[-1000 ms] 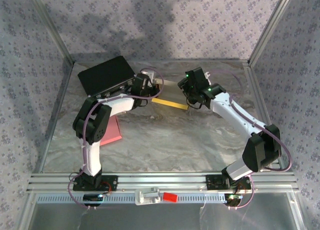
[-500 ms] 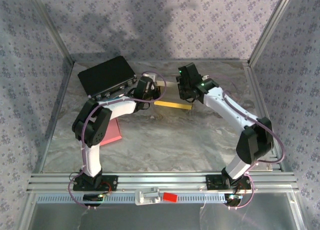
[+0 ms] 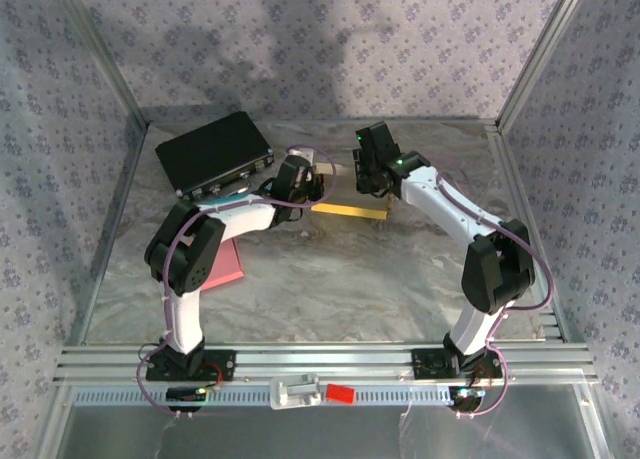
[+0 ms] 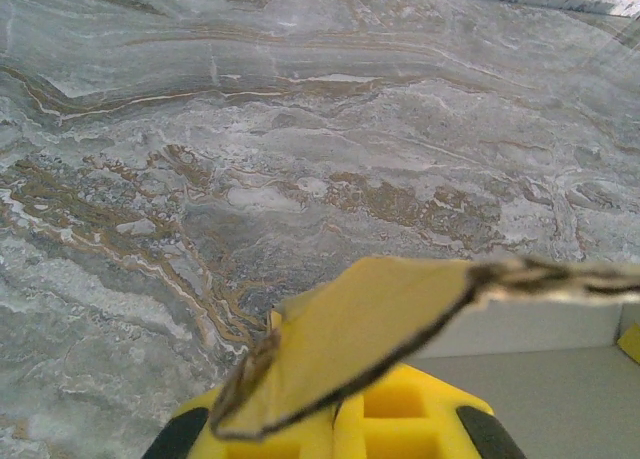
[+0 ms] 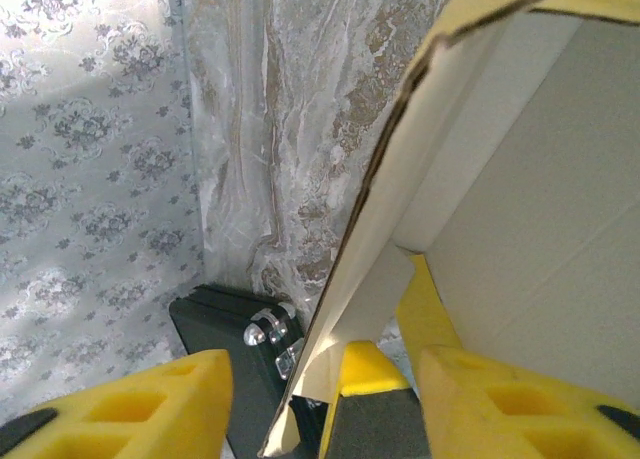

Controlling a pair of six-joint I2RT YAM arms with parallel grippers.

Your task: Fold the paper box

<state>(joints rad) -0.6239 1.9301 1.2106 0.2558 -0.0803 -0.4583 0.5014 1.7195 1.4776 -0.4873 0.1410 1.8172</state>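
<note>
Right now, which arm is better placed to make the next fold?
Right: the right tool straddles a raised wall of the paper box, jaws apart, likely free to push. The left tool is shut, up against a flap.

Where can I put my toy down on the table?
Free: the table in front of the paper box, right of the pink sheet, and the back right corner. Crowded: around the box and the black case.

Your left arm (image 3: pixel 215 224) folds sharply at the elbow and reaches forward and right, with the left gripper (image 3: pixel 303 175) clamped fully together. Your right arm (image 3: pixel 450 211) stretches forward and left. The right gripper (image 5: pixel 325 389) has its jaws parted, seemingly about halfway, near the left one.
</note>
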